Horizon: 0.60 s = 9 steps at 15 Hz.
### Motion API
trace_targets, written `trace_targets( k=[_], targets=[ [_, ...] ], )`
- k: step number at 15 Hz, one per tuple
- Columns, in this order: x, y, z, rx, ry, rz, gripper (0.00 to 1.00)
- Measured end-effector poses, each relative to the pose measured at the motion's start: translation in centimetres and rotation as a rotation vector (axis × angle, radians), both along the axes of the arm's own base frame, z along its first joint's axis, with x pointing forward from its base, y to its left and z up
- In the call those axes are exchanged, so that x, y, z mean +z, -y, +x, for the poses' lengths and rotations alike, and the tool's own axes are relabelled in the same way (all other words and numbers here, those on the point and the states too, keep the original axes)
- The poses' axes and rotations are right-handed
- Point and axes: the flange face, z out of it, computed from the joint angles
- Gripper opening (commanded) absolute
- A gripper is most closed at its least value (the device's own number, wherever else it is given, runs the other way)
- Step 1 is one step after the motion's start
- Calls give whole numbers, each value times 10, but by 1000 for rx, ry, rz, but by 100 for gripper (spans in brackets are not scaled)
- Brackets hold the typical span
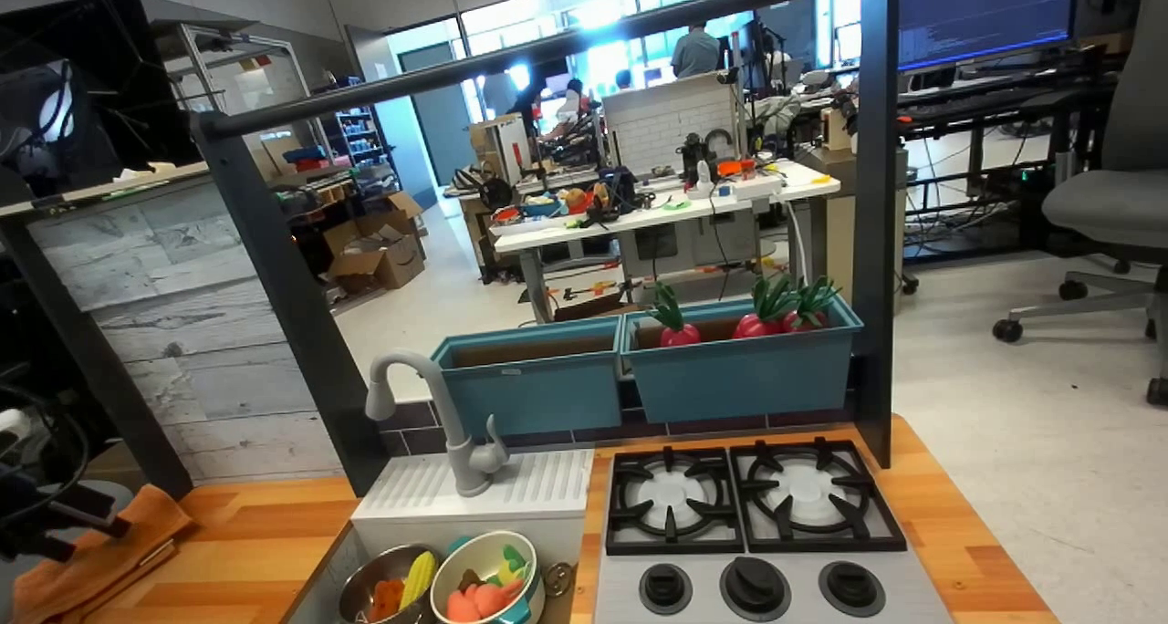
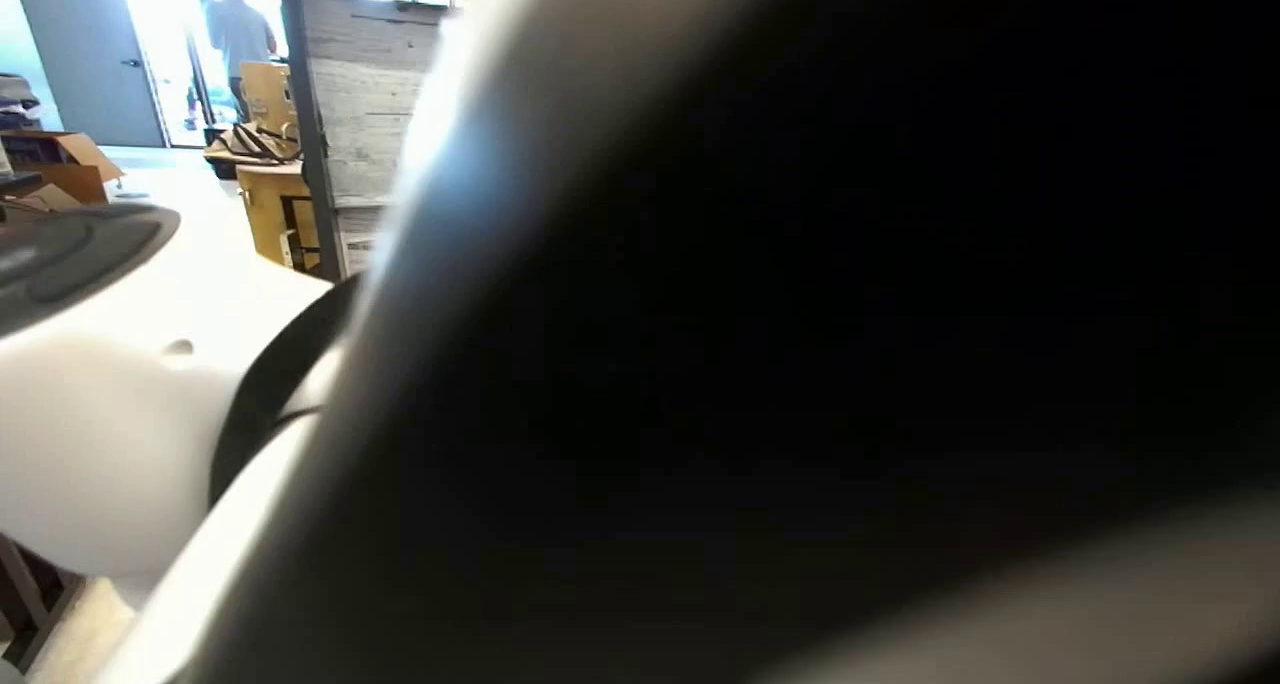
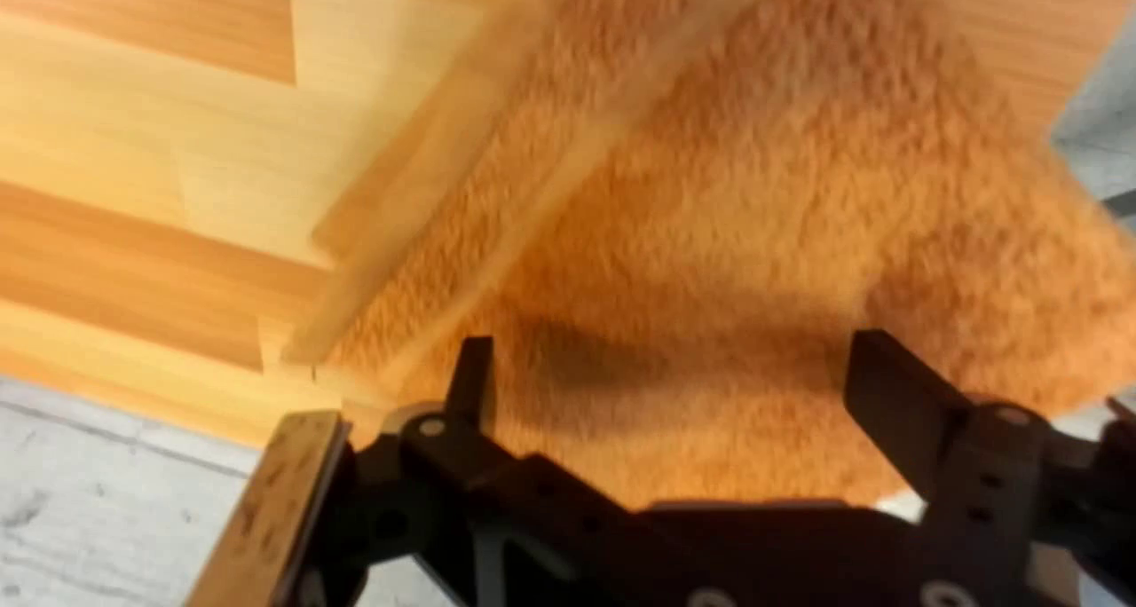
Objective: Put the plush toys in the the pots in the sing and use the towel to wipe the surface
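Note:
An orange towel [image 1: 105, 565] lies folded on the wooden counter in an exterior view. It fills most of the wrist view [image 3: 754, 225]. My gripper [image 3: 674, 345] is open over the towel, with nothing between its fingers. In an exterior view the gripper [image 1: 91, 535] shows at the left edge, above the towel. In the sink, a metal pot [image 1: 360, 571] holds a yellow corn toy [image 1: 421, 577] and an orange-brown toy [image 1: 387, 597]. A cream pot [image 1: 440, 580] beside it holds pinkish-orange toys [image 1: 484, 600] and yellow-green ones [image 1: 513, 565].
A grey faucet [image 1: 456, 423] rises behind the sink [image 1: 374, 533]. A stove [image 1: 757, 505] stands beside it. Two teal planters [image 1: 538, 387] sit behind; one holds red radish-like toys [image 1: 680, 335]. Dark posts [image 1: 292, 314] frame the counter. The arm [image 2: 150, 444] blocks much of an exterior view.

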Motion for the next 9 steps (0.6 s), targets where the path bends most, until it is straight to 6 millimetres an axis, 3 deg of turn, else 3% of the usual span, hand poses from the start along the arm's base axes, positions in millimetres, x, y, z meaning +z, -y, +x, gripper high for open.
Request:
trace_targets(
  k=[4,9],
  targets=[
    [67,-13,-1,84,76,66,100],
    [162,-28,-24,152,107,241,100]
  ],
)
